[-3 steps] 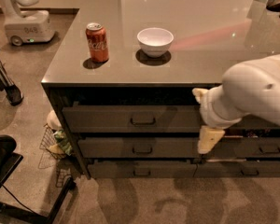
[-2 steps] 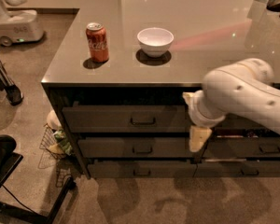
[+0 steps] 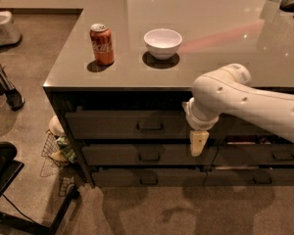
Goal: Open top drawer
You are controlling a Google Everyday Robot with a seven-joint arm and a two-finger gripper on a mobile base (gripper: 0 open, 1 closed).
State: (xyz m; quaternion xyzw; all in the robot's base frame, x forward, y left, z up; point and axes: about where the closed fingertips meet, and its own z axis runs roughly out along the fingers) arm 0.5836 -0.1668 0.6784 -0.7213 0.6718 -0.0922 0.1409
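Note:
The top drawer [image 3: 112,125] is the long dark grey-brown front just under the countertop [image 3: 210,43]. Its small dark bar handle [image 3: 149,126] sits at the centre, and the front lies flush with the drawers below. My gripper [image 3: 198,143] hangs pointing down from the white arm [image 3: 245,102], which reaches in from the right. It is in front of the drawer fronts, to the right of the handle and slightly lower, near the top drawer's right end. It holds nothing that I can see.
A red soda can [image 3: 102,44] and a white bowl [image 3: 162,43] stand on the countertop. Two lower drawers [image 3: 149,155] have the same handles. A wire basket [image 3: 59,148] sits on the floor at the left, and a black stand base [image 3: 10,190] is at the lower left.
The arm and gripper have moved left along the drawer fronts, closer to the top drawer's handle. The drawer has not moved.

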